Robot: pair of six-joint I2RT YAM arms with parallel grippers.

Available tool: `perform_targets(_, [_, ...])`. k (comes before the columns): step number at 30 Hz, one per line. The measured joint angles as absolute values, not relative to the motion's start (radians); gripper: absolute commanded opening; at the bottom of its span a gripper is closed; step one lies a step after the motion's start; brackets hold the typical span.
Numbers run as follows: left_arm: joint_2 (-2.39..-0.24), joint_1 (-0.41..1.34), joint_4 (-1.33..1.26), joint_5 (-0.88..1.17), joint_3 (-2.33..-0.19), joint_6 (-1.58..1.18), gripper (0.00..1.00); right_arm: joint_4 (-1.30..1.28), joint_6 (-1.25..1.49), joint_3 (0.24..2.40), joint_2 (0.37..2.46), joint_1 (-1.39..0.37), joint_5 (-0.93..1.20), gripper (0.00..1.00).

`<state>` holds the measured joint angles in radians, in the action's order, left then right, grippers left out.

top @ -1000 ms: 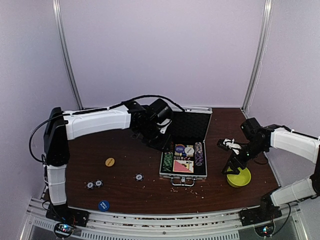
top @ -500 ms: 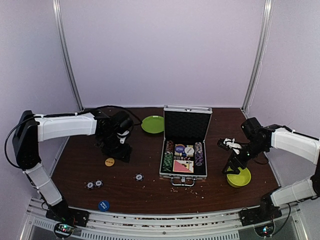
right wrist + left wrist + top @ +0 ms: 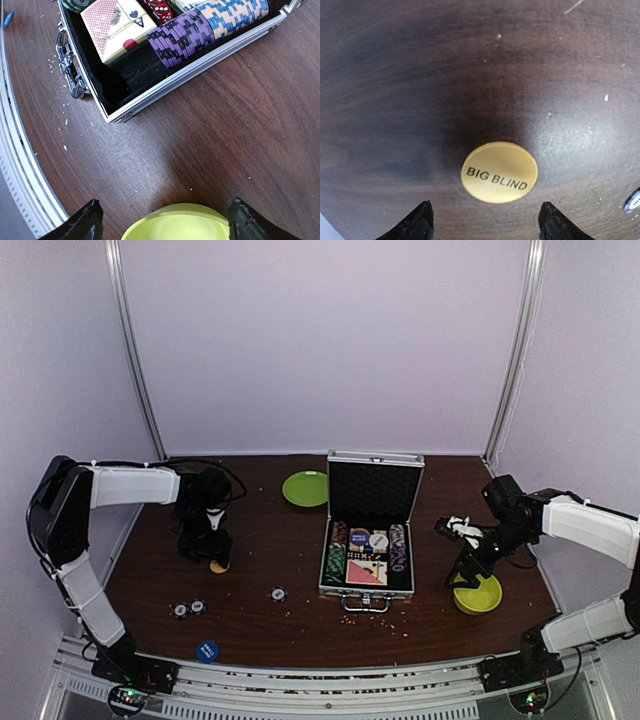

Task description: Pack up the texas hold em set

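Left fingers spread, orange button disc between tips, not touching; right fingers spread over bowl.

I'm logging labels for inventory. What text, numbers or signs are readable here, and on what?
"BIG BLIND": on the round yellow-orange disc.
"A" with a spade sign: on the red-patterned card deck in the silver aluminium case.
Print on the round blue disc: too small to read.
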<state>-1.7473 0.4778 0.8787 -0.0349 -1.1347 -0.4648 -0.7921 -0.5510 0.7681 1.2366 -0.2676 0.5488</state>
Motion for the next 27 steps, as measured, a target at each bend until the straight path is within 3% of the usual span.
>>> perform_targets(16, [-1.858, 0.464, 0.865, 0.011, -1.177, -0.412, 0.69, -0.792, -0.551, 0.768, 1.237, -0.268, 0.545, 0.86])
perform_targets(27, [-1.878, 0.461, 0.857, 0.016, -1.205, -0.401, 0.60, -0.792, -0.551, 0.768, 1.240, -0.268, 0.545, 0.86])
